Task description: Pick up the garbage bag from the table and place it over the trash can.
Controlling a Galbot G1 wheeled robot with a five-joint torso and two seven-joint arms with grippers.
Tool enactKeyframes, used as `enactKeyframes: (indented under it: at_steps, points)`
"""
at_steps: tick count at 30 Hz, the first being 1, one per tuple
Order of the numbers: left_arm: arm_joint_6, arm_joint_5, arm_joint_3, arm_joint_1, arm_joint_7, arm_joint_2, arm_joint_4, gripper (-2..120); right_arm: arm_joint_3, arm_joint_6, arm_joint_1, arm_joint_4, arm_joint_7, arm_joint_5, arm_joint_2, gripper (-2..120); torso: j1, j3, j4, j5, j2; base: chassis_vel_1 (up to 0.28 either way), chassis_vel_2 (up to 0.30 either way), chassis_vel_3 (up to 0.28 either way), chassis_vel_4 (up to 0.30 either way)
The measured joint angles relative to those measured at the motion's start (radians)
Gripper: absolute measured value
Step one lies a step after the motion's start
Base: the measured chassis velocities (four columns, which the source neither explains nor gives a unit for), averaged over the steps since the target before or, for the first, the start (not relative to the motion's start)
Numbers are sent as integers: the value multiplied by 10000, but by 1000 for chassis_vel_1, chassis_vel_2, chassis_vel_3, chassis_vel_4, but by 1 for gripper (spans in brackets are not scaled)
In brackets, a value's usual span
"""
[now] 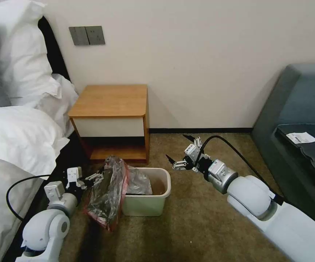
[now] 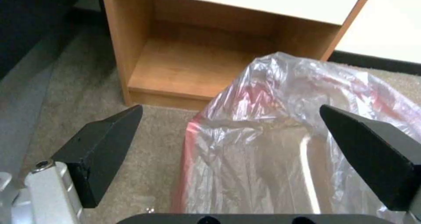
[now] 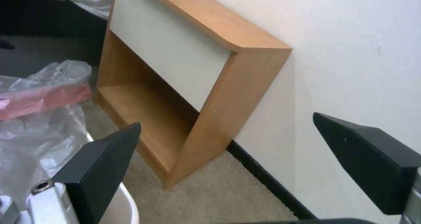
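Observation:
The garbage bag (image 1: pixel 108 193) is draped over the left end of the cream trash can (image 1: pixel 153 203). Part of it lies inside and most of it hangs down the outside to the carpet. My left gripper (image 1: pixel 96 178) is open right beside the bag's upper left side. In the left wrist view the crinkly plastic with its pink edge (image 2: pixel 272 141) lies just beyond the spread fingers (image 2: pixel 101 151). My right gripper (image 1: pixel 176 146) is open in the air just past the can's right end. It holds nothing and faces the table (image 3: pixel 197 86). The wooden table (image 1: pixel 110 102) stands behind the can.
A bed with white pillows and duvet (image 1: pixel 15 138) runs along my left. A dark sofa (image 1: pixel 299 120) with a paper slip stands at the right. Carpet (image 1: pixel 193 225) lies open in front of the can. The wall (image 1: pixel 201 65) is close behind the table.

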Motion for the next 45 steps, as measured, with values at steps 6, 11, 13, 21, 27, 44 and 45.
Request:
enactKeyframes:
  at_steps: [6,11,13,21,27,44,45]
  points:
    - [38,67,41,-49,75,-99,226,100,3,18,-49,44,9,-23,128,100,0,0,0,0,0,0,0,0,0]
    - [42,128,60,-68,108,-137,296,100,-7,10,-32,44,11,-25,171,100,-1,0,0,0,0,0,0,0,0]
    - [48,172,81,-98,118,-158,365,100,-6,9,-47,46,13,-29,189,100,0,0,0,0,0,0,0,0,0]
    - [46,290,125,-165,188,-221,577,100,108,26,-189,87,18,-48,209,100,0,0,0,0,0,0,0,0,0]
    - [37,331,161,-210,225,-249,611,100,132,37,-267,114,14,-85,250,100,-1,0,0,0,0,0,0,0,0]
    - [26,504,371,-136,368,-321,703,100,272,104,-385,112,-35,-188,385,100,0,0,0,0,0,0,0,0,0]
    - [25,540,398,-130,391,-323,740,100,292,111,-405,115,-40,-190,391,100,0,0,0,0,0,0,0,0,0]
